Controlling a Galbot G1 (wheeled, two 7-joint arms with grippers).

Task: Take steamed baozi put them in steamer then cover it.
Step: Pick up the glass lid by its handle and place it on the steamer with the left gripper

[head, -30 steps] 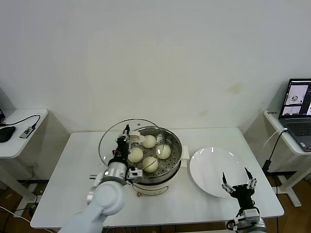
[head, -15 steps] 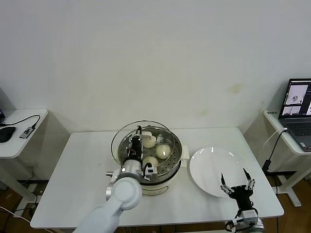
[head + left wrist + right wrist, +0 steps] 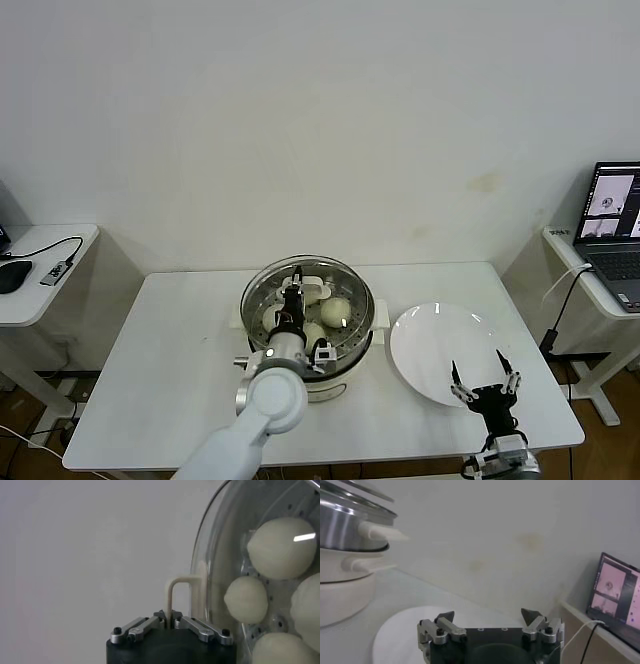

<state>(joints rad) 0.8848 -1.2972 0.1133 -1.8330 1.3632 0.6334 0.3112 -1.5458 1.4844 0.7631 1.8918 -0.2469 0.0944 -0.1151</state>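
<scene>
In the centre of the head view, the round shiny stainless-steel steamer (image 3: 350,335) on its white electric base stands on the white table (image 3: 160,360). On the perforated tray inside lie the smooth cream-white steamed baozi (image 3: 336,312), seen through the round clear glass cover (image 3: 262,295) with a metal rim, which sits over the pot's mouth; whether its rim rests fully on the pot cannot be told. The left gripper (image 3: 292,298) is directly above the pot, just left of centre frame, its fingers closed tight on the cover's cream-white oblong handle. The left wrist view shows the same grip: the left gripper (image 3: 171,618) pinches the thin handle loop, with the cover (image 3: 220,555) filling the right side of the frame and baozi (image 3: 282,547) visible behind the glass.

To the right of the steamer, a flat white round plate (image 3: 430,345) lies on the table, apart from the pot. The right gripper (image 3: 485,378) hovers at the lower right over the plate's near edge, fingers spread wide and holding nothing. In the right wrist view the right gripper (image 3: 489,619) is at the bottom, the steamer (image 3: 345,527) at upper left.
</scene>
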